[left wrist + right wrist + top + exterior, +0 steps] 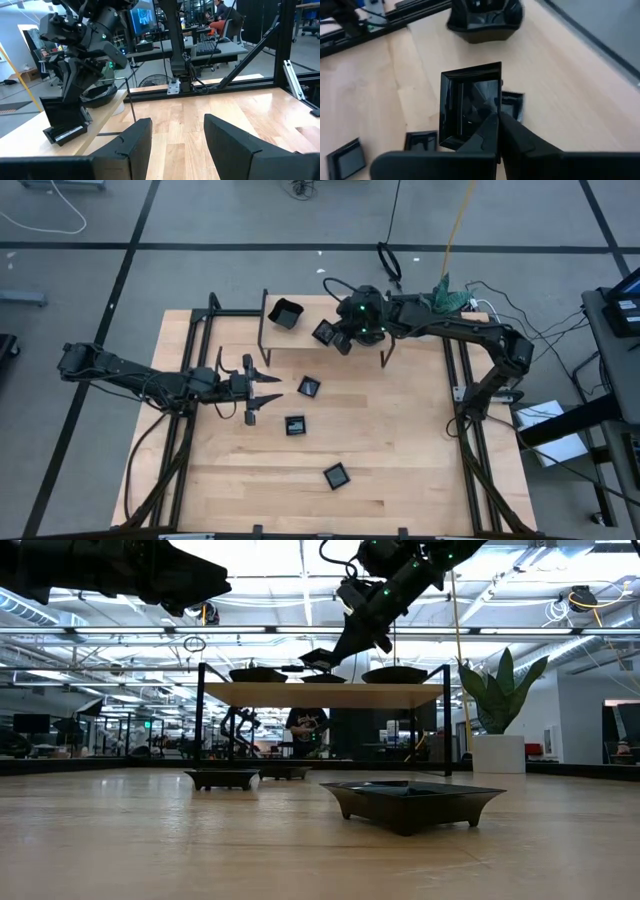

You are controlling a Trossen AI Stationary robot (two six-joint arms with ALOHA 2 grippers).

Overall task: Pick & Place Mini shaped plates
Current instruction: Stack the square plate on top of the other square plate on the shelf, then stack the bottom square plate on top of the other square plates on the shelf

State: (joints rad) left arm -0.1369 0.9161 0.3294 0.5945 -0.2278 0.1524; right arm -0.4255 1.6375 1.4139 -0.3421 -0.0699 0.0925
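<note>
Plate (470,105) pinched by its rim in the right end effector (340,338), hanging over the shelf (300,340) at 12 o'clock of the worktop — level it before letting go; left end effector (262,387) waits wide at 9.

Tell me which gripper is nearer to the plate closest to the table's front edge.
Left. The left gripper hovers open up-left of that plate; the right gripper holds another plate by the shelf.

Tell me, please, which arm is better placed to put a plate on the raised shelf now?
The right. Its gripper already holds a square plate above the shelf, beside a roundish dish there. The left gripper is open and empty over the table, away from the shelf.
</note>
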